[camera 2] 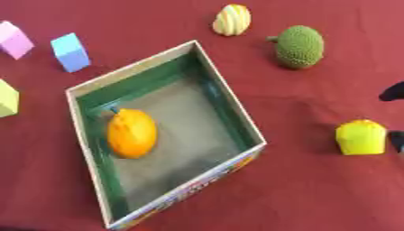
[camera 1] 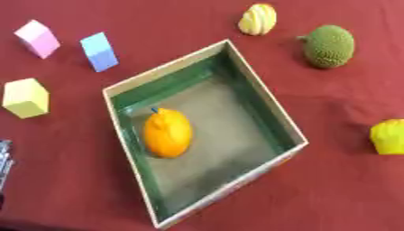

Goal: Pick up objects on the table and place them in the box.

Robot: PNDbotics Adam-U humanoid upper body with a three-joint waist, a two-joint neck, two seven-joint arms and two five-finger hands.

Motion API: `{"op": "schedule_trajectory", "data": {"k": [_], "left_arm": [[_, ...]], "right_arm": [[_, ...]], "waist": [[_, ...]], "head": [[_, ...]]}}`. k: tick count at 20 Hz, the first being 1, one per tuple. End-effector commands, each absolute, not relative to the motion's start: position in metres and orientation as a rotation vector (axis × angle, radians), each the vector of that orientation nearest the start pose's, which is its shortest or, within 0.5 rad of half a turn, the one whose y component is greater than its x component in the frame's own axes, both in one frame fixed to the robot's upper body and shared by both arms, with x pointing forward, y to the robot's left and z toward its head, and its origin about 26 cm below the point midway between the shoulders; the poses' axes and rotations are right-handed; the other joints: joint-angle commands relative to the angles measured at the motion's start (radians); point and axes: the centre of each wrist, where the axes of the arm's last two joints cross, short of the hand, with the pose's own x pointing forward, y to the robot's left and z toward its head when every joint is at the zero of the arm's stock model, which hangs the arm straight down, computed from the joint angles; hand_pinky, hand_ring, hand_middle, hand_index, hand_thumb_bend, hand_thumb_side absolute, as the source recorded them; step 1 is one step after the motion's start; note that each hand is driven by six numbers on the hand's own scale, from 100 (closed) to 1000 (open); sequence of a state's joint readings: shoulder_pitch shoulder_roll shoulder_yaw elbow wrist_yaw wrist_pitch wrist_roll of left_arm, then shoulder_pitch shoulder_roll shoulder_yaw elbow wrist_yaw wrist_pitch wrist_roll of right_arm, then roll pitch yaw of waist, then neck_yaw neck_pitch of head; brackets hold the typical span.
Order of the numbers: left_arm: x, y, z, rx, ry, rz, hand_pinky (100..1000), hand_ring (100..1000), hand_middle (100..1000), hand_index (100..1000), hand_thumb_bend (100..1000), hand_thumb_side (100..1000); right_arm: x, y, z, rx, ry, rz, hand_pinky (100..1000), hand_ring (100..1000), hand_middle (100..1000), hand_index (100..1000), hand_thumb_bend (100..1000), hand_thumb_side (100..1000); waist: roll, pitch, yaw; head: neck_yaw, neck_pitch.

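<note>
Right hand point(camera 2: 393, 92) dark sliver in right eye view only, grip unclear, orange fruit point(camera 1: 167, 133) inside box point(camera 1: 264, 101).

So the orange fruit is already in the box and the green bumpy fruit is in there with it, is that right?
Not quite. The orange fruit is in the box, but the green bumpy fruit is not; it lies on the red table beyond the box's far right corner, as the left eye view shows.
</note>
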State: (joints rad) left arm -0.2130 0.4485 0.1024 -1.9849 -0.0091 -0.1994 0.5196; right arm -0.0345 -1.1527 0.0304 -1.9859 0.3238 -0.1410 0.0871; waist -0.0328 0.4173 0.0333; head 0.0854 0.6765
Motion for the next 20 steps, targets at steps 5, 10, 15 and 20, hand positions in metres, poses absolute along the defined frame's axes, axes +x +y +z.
{"op": "schedule_trajectory", "data": {"k": [5, 10, 15, 20], "left_arm": [[0.288, 0.313, 0.205, 0.593, -2.498, 0.165, 749, 719, 683, 812, 136, 644], [0.288, 0.312, 0.205, 0.589, -2.498, 0.165, 749, 719, 683, 812, 137, 645], [0.288, 0.312, 0.204, 0.586, -2.497, 0.166, 748, 718, 683, 812, 134, 647], [0.289, 0.311, 0.204, 0.580, -2.497, 0.168, 748, 718, 683, 812, 133, 649]], "right_arm": [[0.262, -0.369, 0.237, -0.923, -1.660, 1.567, 880, 876, 826, 866, 235, 100], [0.261, -0.369, 0.231, -0.933, -1.619, 1.603, 882, 884, 833, 881, 261, 100], [0.261, -0.368, 0.229, -0.955, -1.597, 1.609, 882, 885, 835, 886, 239, 100], [0.261, -0.366, 0.229, -0.960, -1.590, 1.606, 883, 887, 837, 892, 241, 100]], "waist": [[0.000, -0.021, -0.006], [0.000, -0.020, -0.011], [0.002, -0.016, -0.009], [0.003, -0.011, -0.004]], "head": [[-0.066, -0.006], [-0.107, -0.003], [-0.120, -0.005], [-0.123, -0.010]]}}
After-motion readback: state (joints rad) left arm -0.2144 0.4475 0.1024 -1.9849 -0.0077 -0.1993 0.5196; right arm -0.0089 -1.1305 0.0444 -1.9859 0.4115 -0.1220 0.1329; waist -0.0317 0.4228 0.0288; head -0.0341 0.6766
